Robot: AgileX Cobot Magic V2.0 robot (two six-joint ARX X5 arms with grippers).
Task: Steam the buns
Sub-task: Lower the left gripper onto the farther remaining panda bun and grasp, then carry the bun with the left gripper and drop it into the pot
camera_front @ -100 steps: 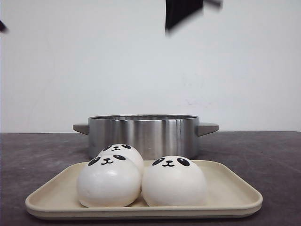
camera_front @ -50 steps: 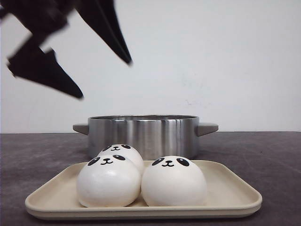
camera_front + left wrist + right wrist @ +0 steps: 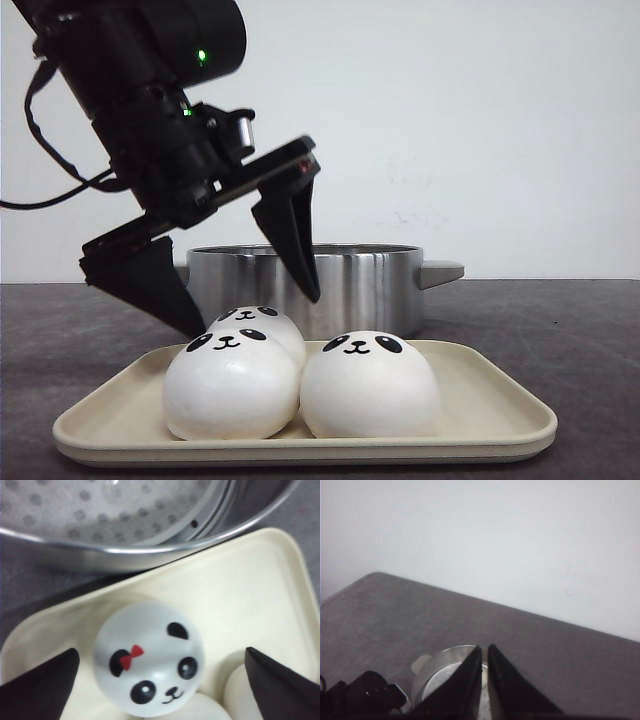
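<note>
The left gripper [image 3: 255,305] hangs spread wide over the rear bun [image 3: 148,658], one of three buns [image 3: 232,385] on the cream tray [image 3: 490,400]; it is half hidden, faces forward; the right gripper [image 3: 484,652] is nearly closed, empty, high above the pot [image 3: 340,275].

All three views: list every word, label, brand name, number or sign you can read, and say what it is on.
There is no readable text in any view.
The buns carry only printed panda faces; the rear bun also has a red bow, no letters.
The steel pot, the cream tray and the wall show no label or brand.
The left gripper shows a green light on the arm above it, no marking.
</note>
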